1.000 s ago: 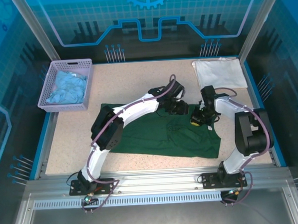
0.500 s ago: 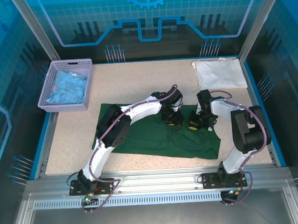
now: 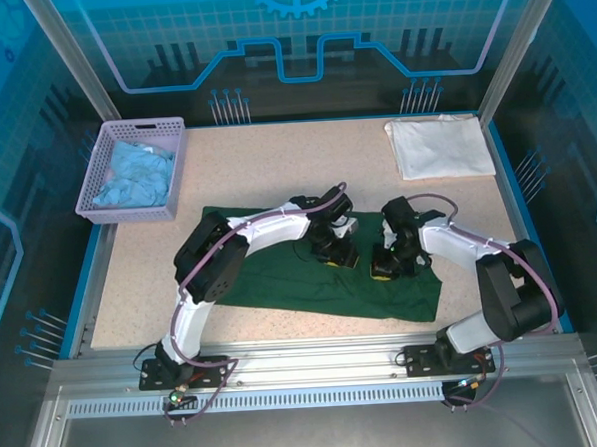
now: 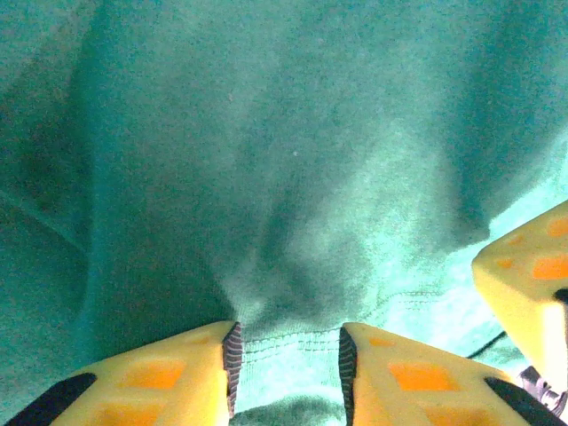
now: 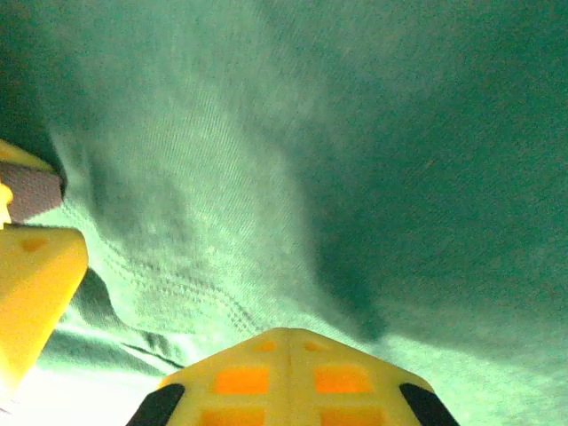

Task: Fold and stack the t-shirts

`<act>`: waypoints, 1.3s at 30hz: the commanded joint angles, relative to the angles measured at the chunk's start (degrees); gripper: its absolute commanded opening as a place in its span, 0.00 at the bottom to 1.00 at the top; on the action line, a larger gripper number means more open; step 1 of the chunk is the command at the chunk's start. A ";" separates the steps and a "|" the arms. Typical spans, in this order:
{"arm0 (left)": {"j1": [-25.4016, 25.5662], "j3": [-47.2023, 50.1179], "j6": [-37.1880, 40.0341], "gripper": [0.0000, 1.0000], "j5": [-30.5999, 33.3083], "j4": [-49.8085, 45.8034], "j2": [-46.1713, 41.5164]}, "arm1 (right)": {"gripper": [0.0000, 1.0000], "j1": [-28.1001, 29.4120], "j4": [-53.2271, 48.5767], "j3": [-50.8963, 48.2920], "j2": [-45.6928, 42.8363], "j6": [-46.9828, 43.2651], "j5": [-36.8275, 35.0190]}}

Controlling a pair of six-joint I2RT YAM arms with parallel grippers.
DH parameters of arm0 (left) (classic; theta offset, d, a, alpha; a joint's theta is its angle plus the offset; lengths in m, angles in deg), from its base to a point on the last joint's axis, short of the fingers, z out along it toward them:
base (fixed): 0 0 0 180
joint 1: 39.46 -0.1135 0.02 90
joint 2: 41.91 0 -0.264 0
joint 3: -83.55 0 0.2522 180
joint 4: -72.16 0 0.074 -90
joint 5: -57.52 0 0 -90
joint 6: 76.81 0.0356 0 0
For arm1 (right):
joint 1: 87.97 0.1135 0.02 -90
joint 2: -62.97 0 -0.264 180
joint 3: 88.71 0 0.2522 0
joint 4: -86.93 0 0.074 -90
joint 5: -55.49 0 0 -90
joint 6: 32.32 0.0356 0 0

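The dark green t-shirt point(image 3: 271, 280) lies spread across the near half of the bench point(image 3: 275, 165), and I have both arms bent down onto its right part. My left arm arcs over the cloth from its base, and the left end effector point(image 3: 337, 256) is open over the shirt; in the left wrist view a stitched hem sits between its yellow fingers point(image 4: 177, 373). My right arm curls in from the right, and the right end effector point(image 3: 383, 270), just beside the left one, has its fingers point(image 5: 284, 373) together on a fold of the same cloth. A lilac basket point(image 3: 133, 127) at the far left holds crumpled light blue cloth point(image 3: 131, 177). The white t-shirt point(image 3: 440, 146) lies folded flat in the far right corner, well apart from both arms.
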 commanded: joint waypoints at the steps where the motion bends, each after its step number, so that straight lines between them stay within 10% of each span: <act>1: 0.38 1.79 1.84 0.36 -1.66 0.58 -3.72 | 0.00 0.90 -2.43 -1.45 -1.43 1.29 0.98; 7: -2.01 1.19 -1.93 0.40 9.21 -0.41 -9.71 | 0.14 -5.21 -4.63 3.19 -3.74 2.41 -5.06; 15: -20.84 8.96 -16.69 0.41 14.87 4.28 -12.92 | 0.28 -12.11 -3.81 14.70 9.47 5.74 -19.93; 24: -33.44 18.92 -18.63 0.40 21.67 7.70 -14.14 | 0.28 -7.59 -4.24 29.55 28.11 9.81 -23.29; 39: -35.74 38.63 -24.41 0.50 34.60 13.02 -31.37 | 0.34 2.73 -20.84 77.47 59.20 7.68 -23.48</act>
